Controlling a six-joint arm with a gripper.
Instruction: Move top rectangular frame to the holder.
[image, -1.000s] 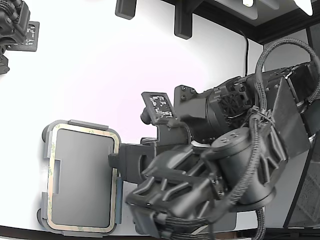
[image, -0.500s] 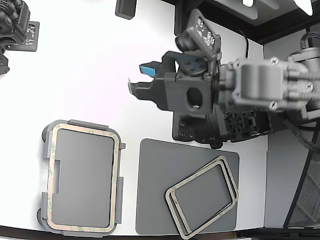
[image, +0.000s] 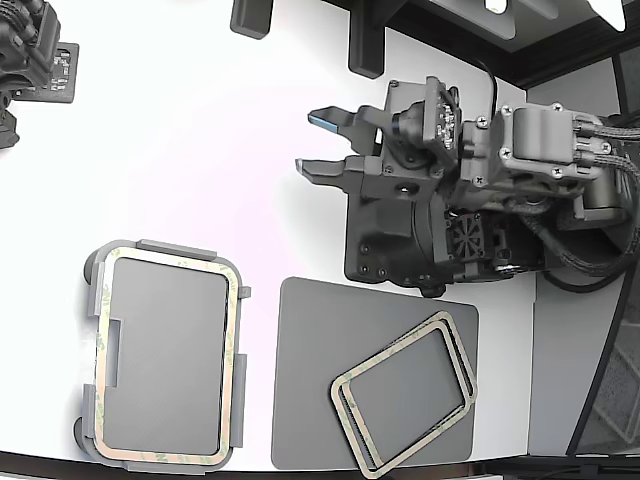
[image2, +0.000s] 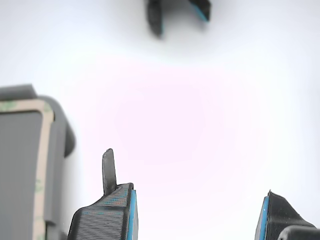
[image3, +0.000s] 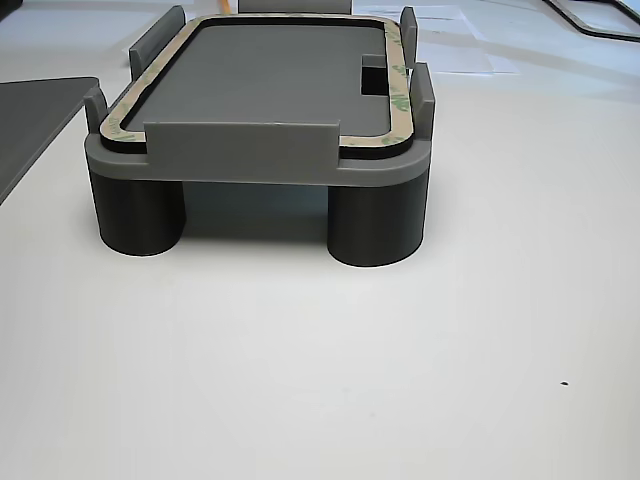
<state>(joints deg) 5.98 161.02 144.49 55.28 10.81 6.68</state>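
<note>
A beige rectangular frame (image: 170, 258) with green patches lies flat on the light grey holder (image: 165, 350) at the exterior view's lower left. The other view shows this frame (image3: 398, 100) seated inside the holder's raised tabs (image3: 240, 145). In the wrist view, part of the holder (image2: 56, 150) and its frame (image2: 46, 150) show beside one finger (image2: 107, 212). My gripper (image: 310, 142) hangs open and empty over the white table, up and to the right of the holder and well apart from it. Its jaws point toward the exterior view's left.
A dark grey mat (image: 320, 330) lies right of the holder, with two stacked frames (image: 405, 405) lying askew on it. My arm's body (image: 450, 210) hangs above the mat's far edge. Another arm's dark parts (image: 30, 55) sit at the upper left, and black posts (image: 365, 40) stand at the back.
My gripper has pulled away from the holder's right edge, up and to the right in the exterior view, and has turned. The mat and stacked frames are uncovered. The frame stays on the holder.
</note>
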